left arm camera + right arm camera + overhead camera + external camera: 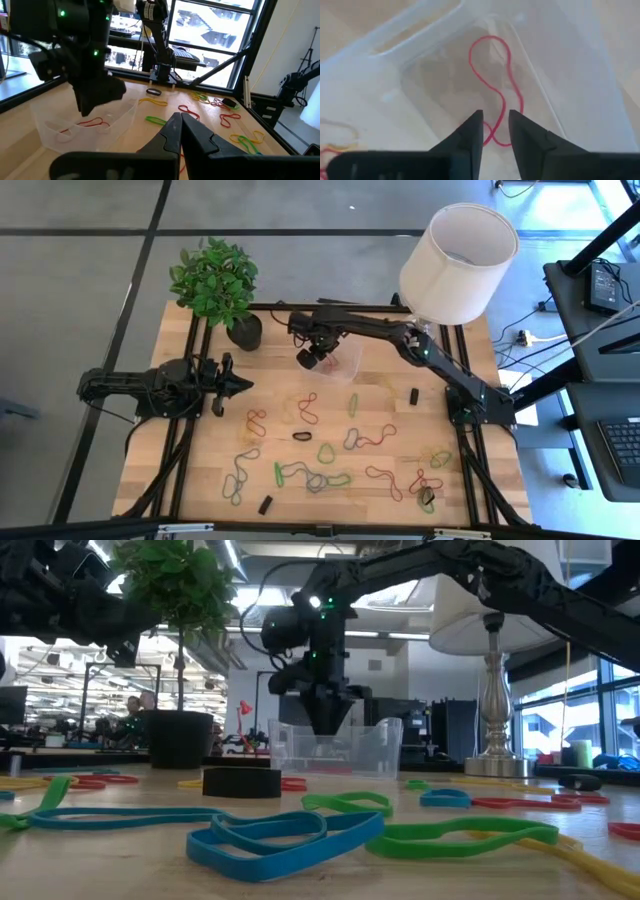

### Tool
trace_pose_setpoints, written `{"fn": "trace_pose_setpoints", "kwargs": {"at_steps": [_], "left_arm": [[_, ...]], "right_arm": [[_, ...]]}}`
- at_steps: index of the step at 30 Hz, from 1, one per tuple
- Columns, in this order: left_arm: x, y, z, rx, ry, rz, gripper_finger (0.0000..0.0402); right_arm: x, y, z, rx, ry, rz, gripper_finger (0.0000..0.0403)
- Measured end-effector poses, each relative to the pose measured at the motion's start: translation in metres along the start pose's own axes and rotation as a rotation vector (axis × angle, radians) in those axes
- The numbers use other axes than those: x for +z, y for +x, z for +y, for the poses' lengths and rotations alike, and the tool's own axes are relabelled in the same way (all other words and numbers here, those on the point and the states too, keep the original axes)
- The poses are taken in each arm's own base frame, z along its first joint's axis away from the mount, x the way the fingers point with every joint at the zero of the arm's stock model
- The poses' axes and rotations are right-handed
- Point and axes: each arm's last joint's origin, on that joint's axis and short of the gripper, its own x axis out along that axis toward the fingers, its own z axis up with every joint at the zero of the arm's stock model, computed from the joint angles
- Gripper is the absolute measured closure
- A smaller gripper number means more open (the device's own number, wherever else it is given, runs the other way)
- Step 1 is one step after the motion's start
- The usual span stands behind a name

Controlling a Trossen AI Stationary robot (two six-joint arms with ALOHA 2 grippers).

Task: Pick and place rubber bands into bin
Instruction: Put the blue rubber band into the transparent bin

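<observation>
Bench (200, 480) of pale wood fills the centre of the high view, framed by dark rails along its left and right edges. Open wood lies in the middle left, between the left arm and the scatter of bands. Plant pot (244, 331) sits at the upper left edge, lamp (458, 262) at the upper right.

Bin (350, 360) sits upper centre, near the bench's far edge, between pot and lamp. In the low view its clear walls (385, 745) stand upright behind a small black rubber band.

Rubber bands (318, 478) lie flat across the lower half of the high view, long axes pointing every way; several tangle along the lower centre. One red band (496, 90) lies inside the bin, a narrow twisted loop with its long axis running roughly lengthwise along the bin floor.

Right arm reaches from its base at the right edge diagonally to the upper centre, wrist bent down. Right tool (495, 127) hangs over the bin, fingers a narrow gap apart, holding nothing; the red band lies on the floor below them.

Left arm lies low at the left edge, pointing right. Left tool (180, 120) has its fingers pressed together, empty.
</observation>
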Motion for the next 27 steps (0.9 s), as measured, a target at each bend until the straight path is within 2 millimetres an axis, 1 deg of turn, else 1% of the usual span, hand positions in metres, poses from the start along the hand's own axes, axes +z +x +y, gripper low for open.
{"fn": "trace_pose_setpoints", "kwargs": {"at_steps": [4,6,7,11,14,17,19,22,27], "left_arm": [[0.000,0.000,0.000,0.000,0.000,0.000,0.0398],[0.000,0.000,0.000,0.000,0.000,0.000,0.0398],[0.000,0.000,0.000,0.000,0.000,0.000,0.0398],[0.000,0.000,0.000,0.003,0.000,-0.001,0.0398],[0.000,0.000,0.000,0.016,0.000,-0.007,0.0397],[0.001,0.000,0.000,0.017,0.000,-0.016,0.0398],[0.001,0.000,0.000,0.017,-0.002,-0.016,0.0397],[0.001,0.000,0.000,0.016,-0.002,-0.016,0.0398],[0.001,0.000,0.000,0.019,-0.001,-0.017,0.0398]], "right_arm": [[-0.014,-0.022,-0.003,-0.028,0.028,0.048,0.0304],[-0.024,-0.037,0.001,-0.054,0.020,0.048,0.0309],[-0.029,-0.044,0.005,-0.067,0.015,0.034,0.0313],[-0.054,-0.089,0.023,-0.075,-0.017,-0.102,0.0336],[-0.078,-0.113,0.040,-0.088,-0.052,-0.178,0.0361],[-0.104,-0.132,0.057,-0.084,-0.076,-0.232,0.0390],[-0.121,-0.143,0.067,-0.079,-0.095,-0.263,0.0398],[-0.144,-0.153,0.082,-0.061,-0.126,-0.288,0.0394],[-0.179,-0.160,0.107,-0.037,-0.190,-0.313,0.0399]]}}
